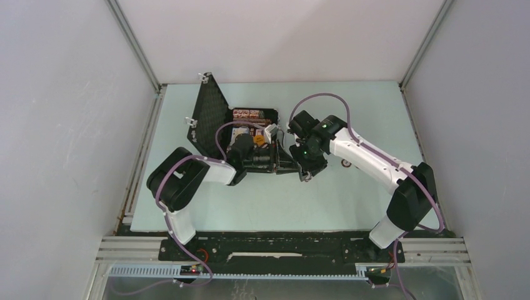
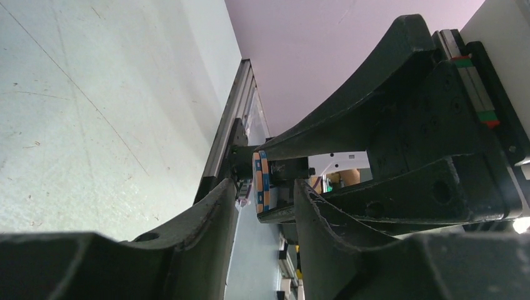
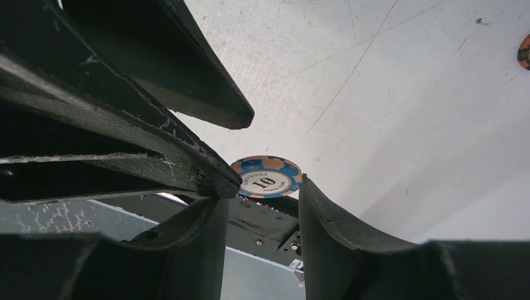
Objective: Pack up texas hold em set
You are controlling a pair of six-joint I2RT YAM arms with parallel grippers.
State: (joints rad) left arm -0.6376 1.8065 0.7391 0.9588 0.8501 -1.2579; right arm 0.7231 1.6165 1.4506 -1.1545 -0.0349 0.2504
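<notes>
While your right gripper [image 3: 262, 189] pinches the blue-and-orange chip [image 3: 267, 177] by its rim, above the bench [image 1: 281, 206] at 4 o'clock of the open case [image 1: 209, 115], close the half-open left gripper [image 2: 265, 187] squarely on its faces before you release.

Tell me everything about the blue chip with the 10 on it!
The blue chip is a round poker chip that looks like hard plastic. Blue and peach blocks run around its rim, and its white middle is printed with 10. The right claw pinches it by the rim, holding it over the pale table. The left claw has a finger on each side of its flat faces, with gaps showing, so it seems not to grip yet.
</notes>
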